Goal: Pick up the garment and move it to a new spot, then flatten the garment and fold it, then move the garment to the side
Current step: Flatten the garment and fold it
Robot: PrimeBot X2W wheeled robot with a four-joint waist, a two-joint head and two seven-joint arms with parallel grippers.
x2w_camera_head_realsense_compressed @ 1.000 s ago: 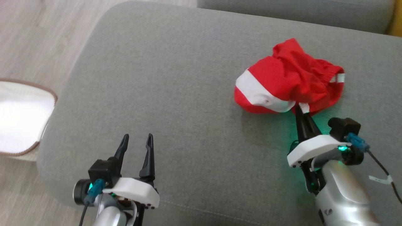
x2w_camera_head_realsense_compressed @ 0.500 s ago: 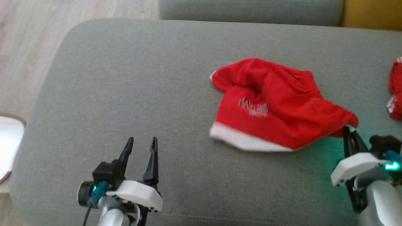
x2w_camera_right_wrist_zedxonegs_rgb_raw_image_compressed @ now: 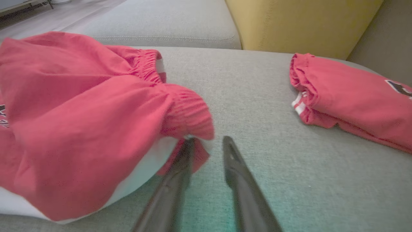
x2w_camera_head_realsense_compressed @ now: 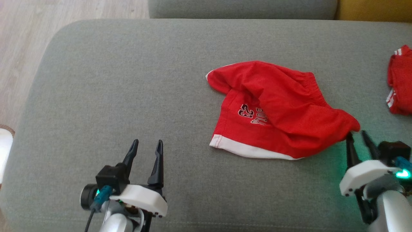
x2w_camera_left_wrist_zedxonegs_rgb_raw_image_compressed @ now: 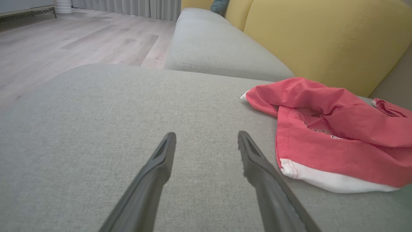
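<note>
Nearest me, my left hand [x2w_camera_head_realsense_compressed: 147,141] hovers over the grey cushion [x2w_camera_head_realsense_compressed: 128,80], its fingers spread wide with nothing between them. My right hand [x2w_camera_head_realsense_compressed: 356,133] has its fingers slightly parted, and one touches the gathered corner of the garment [x2w_camera_head_realsense_compressed: 283,122] without clamping it. The garment lies rumpled right of centre on the cushion, white hem toward me, with a folded red piece [x2w_camera_head_realsense_compressed: 400,87] farther right.

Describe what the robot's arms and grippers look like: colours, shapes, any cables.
The left gripper and right gripper each have two long, dark, tapering fingers on a curved white housing. Each wrist carries a black camera block with a teal connector; a black cable leaves the left one. The forearms are silver, and a green light glows at the right wrist.
</note>
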